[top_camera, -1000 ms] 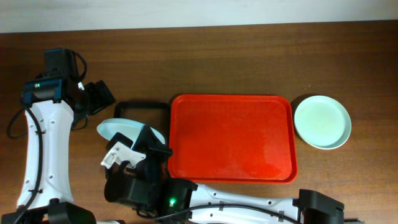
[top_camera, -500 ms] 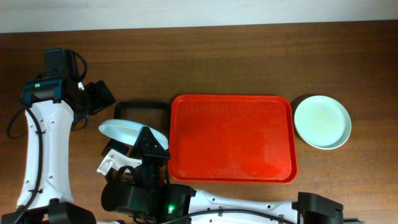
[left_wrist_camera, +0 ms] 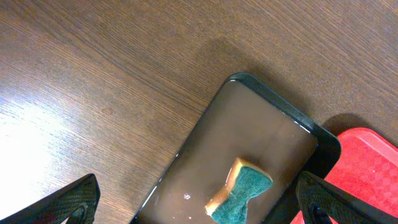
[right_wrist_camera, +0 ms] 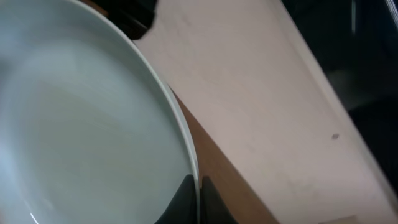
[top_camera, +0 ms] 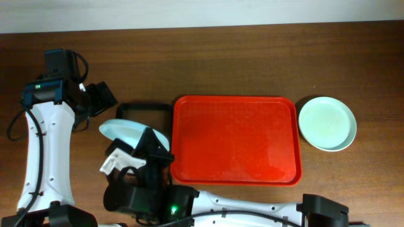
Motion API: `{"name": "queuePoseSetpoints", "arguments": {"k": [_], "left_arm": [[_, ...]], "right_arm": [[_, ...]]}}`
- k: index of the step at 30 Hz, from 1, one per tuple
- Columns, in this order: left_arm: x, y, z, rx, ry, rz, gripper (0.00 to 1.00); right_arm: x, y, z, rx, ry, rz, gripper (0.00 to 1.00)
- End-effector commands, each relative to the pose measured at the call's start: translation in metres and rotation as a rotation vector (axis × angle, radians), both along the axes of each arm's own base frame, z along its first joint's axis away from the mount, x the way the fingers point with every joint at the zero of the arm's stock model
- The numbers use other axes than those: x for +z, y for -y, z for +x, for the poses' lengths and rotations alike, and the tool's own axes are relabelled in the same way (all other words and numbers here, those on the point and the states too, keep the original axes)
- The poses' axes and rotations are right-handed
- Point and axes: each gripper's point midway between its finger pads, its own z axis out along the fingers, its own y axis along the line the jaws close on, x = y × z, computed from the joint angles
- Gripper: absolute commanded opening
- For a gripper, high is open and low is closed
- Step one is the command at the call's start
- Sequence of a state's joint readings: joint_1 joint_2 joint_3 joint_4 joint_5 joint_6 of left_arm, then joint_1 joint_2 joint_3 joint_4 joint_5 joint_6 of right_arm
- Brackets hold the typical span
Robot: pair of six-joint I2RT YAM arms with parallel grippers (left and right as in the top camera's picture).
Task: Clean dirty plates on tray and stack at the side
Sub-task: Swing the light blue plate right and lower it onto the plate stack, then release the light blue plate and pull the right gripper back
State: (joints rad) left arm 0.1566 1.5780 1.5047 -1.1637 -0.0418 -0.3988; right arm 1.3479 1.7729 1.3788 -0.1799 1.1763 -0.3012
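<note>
Left of the red tray point(top_camera: 235, 140), right claw point(right_wrist_camera: 194, 193) pinches the pale blue plate point(top_camera: 123, 130) by its rim, mint plate point(top_camera: 327, 123) sits far right, left claw point(left_wrist_camera: 202, 202) hangs wide.

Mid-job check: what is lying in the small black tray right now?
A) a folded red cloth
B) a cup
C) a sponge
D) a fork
C: the left wrist view shows a yellow sponge with a green scrub side lying inside the black tray, and nothing else in it.
</note>
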Motion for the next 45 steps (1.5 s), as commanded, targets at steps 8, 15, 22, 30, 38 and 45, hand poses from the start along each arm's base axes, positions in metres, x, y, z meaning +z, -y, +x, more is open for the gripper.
{"name": "queuePoseSetpoints", "arguments": {"k": [8, 15, 22, 30, 38, 45], "left_arm": [[0.01, -0.002, -0.001, 0.018, 0.03, 0.007, 0.99], [0.01, -0.002, -0.001, 0.017, 0.03, 0.008, 0.99], [0.01, -0.002, -0.001, 0.017, 0.03, 0.007, 0.99], [0.01, -0.002, -0.001, 0.018, 0.03, 0.007, 0.99], [0.01, -0.002, -0.001, 0.018, 0.03, 0.007, 0.99], [0.01, -0.002, -0.001, 0.017, 0.03, 0.008, 0.99]], "right_arm": [[-0.1, 0.058, 0.077, -0.208, -0.735, 0.616, 0.04], [-0.087, 0.191, 0.1, -0.527, -0.923, 0.802, 0.04], [-0.106, 0.411, 0.11, -1.124, -0.845, 0.957, 0.04], [-0.139, 0.585, 0.029, -1.638, -0.683, 1.201, 0.04], [-0.201, 0.581, 0.019, -1.624, -0.701, 1.326, 0.32], [-0.198, 0.479, 0.067, -1.087, -1.02, 1.157, 0.71]]}}
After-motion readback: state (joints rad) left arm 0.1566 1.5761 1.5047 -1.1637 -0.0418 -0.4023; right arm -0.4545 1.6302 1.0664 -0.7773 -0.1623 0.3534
